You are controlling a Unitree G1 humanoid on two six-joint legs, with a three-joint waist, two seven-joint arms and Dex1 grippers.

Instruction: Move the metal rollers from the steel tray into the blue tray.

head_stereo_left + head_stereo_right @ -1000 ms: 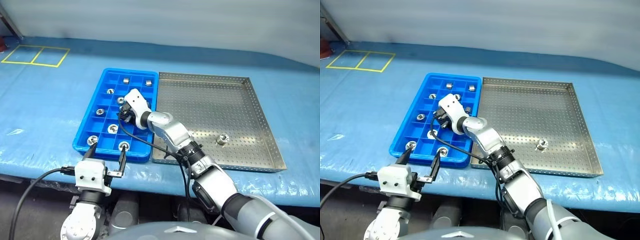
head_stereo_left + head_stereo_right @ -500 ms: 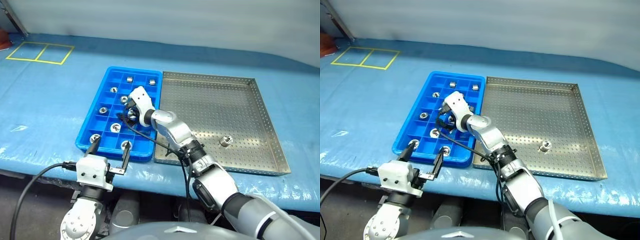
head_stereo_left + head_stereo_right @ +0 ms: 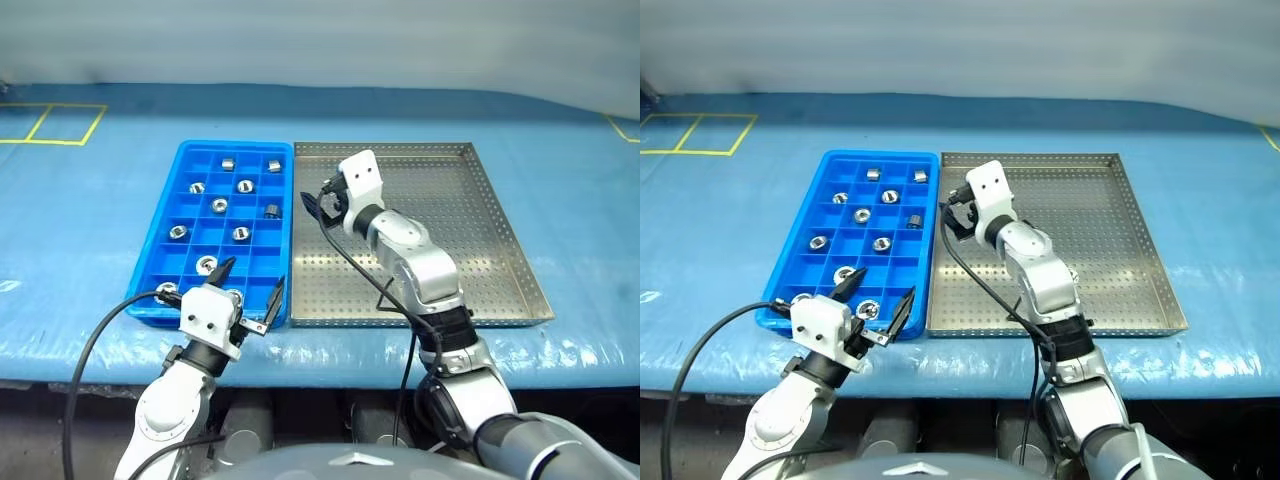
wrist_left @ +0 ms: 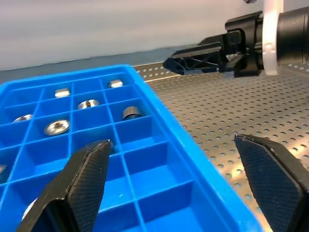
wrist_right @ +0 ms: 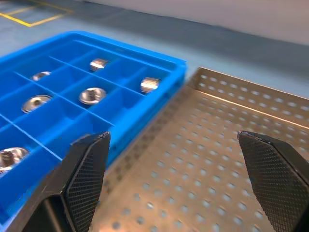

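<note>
Right gripper (image 3: pixel 322 203) has swung from above the blue tray (image 3: pixel 236 146) to the far left part of the steel tray (image 3: pixel 490 215), jaws now wide and empty. Left gripper (image 3: pixel 254 284), also wide and empty, hovers at the blue tray's near edge. About 10 metal rollers (image 3: pixel 244 185) sit in blue compartments. Any roller left on the steel may be hidden behind the right forearm, so its direction cannot be told.

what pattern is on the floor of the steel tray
The steel tray has a silver floor perforated with a regular grid of small round holes, clearest in the right wrist view.
</note>
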